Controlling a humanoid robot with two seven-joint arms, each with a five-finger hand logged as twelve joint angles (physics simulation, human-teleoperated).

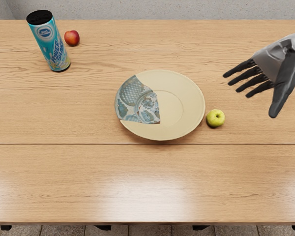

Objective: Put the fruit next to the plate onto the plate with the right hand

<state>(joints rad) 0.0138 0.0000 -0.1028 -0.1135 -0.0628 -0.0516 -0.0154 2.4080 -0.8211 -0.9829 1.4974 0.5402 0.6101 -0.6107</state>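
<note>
Green apple (pixel 215 118) sits just right of the plate (pixel 187 98), almost touching its rim, not yet grasped.
I plan to bring my right hand (pixel 265 73), fingers spread and holding nothing, nearer and left over it, closing gently from above so it cannot roll; the plate carries no fruit, and the can (pixel 49 42) and red apple (pixel 72 37) stand far left.

I see a wide, plank-topped wooden table (pixel 147 187) with soft glare near its front edge, a grey wall (pixel 162 9) behind and a tiled floor (pixel 152 230) below.
</note>
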